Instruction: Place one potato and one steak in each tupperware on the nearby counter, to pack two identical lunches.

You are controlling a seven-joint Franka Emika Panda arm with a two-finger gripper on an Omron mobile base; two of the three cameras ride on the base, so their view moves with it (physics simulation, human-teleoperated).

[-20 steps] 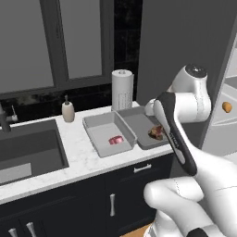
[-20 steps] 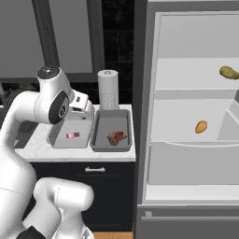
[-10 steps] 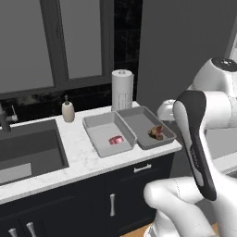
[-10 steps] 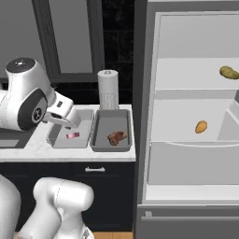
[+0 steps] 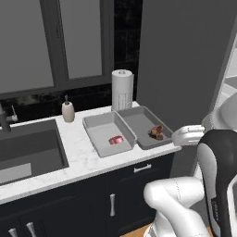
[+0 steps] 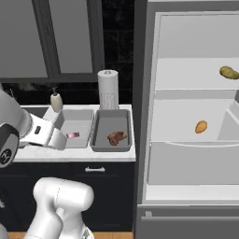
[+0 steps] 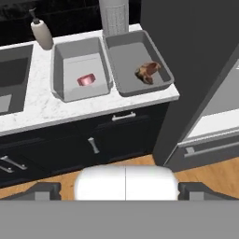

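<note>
Two grey tupperware trays stand side by side on the white marbled counter [image 5: 78, 159]. The left tupperware [image 7: 79, 70] holds a pink-red steak [image 7: 86, 80]. In the right tupperware [image 7: 135, 65] lies a brown steak [image 7: 147, 71]. One brown potato [image 6: 228, 72] rests on an upper shelf of the open fridge, and an orange-brown potato [image 6: 201, 126] lies on the shelf below. My gripper [image 7: 122, 190] hangs open and empty, high and back from the counter's front edge, looking down at both trays. Its white hand [image 5: 187, 135] sits just off the counter's right front corner.
A paper towel roll [image 5: 122, 90] stands behind the trays, with a soap bottle [image 5: 68, 111] to its left. The dark inset sink [image 5: 28, 148] lies further left. The open fridge [image 6: 196, 154] with its drawer is to the right of the counter. Black cabinets [image 7: 93, 140] run below.
My hand has pulled back from over the right tray, out past the counter's front right corner. The brown steak stays in that tray. The jaws remain open.
</note>
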